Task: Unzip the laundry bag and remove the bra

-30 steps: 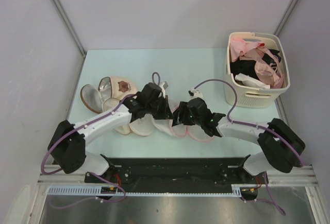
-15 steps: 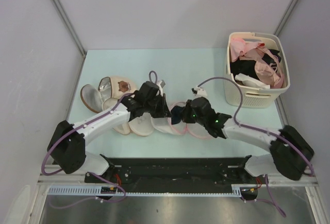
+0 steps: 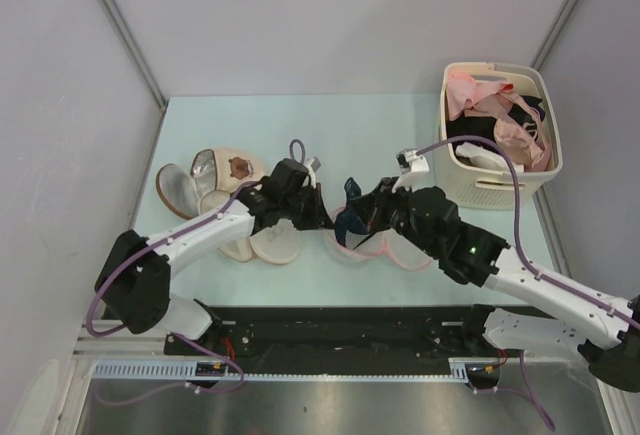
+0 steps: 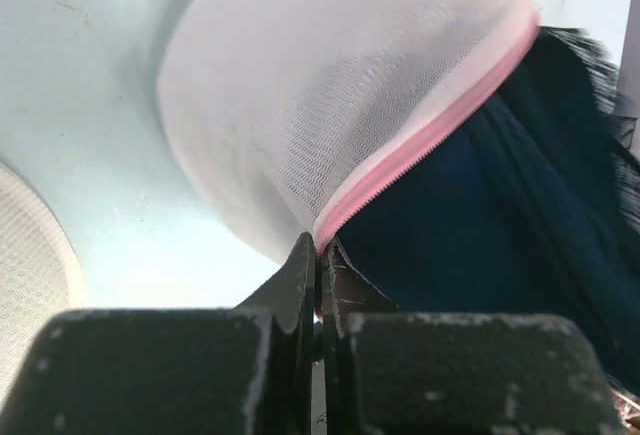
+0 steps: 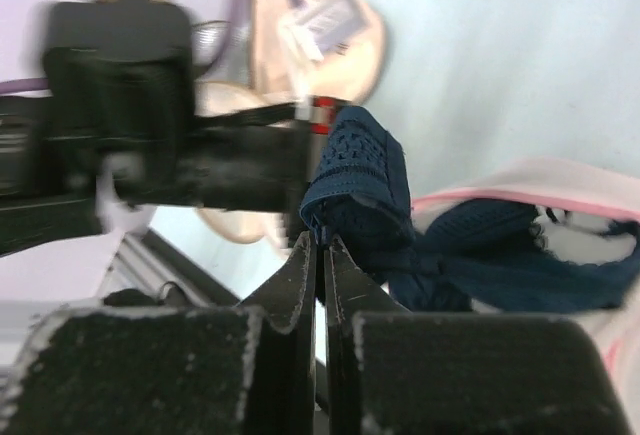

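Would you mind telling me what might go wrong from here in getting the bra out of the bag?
1. The right fingers pinch only a small fold of the bra, so it may slip free.
2. Part of the bra lies inside the bag; its lace could catch on the zip and drag the bag.
3. The left fingers grip just the zip, which could pull out.

Robot lab booth w/ grey panel walls point(image 3: 330, 25), slotted cable duct point(image 3: 330, 367) along table point(image 3: 250, 125).
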You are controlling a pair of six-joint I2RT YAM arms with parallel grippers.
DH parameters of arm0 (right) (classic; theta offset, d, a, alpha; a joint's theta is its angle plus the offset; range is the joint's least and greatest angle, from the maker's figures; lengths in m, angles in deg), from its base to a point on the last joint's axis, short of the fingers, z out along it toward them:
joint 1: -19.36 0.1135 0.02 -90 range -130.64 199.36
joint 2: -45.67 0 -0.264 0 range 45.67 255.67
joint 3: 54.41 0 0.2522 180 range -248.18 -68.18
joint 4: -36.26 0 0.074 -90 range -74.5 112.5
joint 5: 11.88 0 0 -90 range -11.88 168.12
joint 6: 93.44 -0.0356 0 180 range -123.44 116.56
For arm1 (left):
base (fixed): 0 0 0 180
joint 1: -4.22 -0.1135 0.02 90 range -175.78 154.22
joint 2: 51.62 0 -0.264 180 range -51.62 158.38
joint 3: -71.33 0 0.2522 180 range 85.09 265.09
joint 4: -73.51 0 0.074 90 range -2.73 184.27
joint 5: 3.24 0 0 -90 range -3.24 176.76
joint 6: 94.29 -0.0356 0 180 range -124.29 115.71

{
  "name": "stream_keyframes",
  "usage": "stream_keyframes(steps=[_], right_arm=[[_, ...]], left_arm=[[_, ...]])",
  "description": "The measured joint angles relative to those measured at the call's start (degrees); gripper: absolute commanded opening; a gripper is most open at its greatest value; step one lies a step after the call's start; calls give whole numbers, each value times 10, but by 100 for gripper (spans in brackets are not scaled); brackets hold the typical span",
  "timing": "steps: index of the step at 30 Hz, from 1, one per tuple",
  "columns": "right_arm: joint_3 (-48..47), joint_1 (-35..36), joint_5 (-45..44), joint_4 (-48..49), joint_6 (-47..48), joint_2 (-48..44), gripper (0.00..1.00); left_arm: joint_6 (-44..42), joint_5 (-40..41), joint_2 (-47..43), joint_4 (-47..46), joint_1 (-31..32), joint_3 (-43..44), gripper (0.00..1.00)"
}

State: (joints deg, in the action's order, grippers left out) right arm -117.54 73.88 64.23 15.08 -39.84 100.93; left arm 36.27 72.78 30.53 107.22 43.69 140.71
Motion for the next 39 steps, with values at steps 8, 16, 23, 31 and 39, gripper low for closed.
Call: stream_keyframes(steps=[8, 16, 23, 31, 39], right_arm=[[-118, 23, -22, -22, 31, -19, 0], [-180, 18, -36, -9, 67, -26, 0], [-254, -84, -46, -31, 114, -18, 0], [-366, -286, -28, -56, 168, 38, 0], [-407, -545, 86, -52, 137, 198, 0]], left_arm=[[0, -1, 4, -6, 0, -21, 0], [0, -2, 4, -10, 0, -38, 0], [0, -2, 3, -12, 0, -42, 1], [0, -2, -23, 0, 0, -42, 0], [-7, 3, -39, 24, 0, -18, 0]])
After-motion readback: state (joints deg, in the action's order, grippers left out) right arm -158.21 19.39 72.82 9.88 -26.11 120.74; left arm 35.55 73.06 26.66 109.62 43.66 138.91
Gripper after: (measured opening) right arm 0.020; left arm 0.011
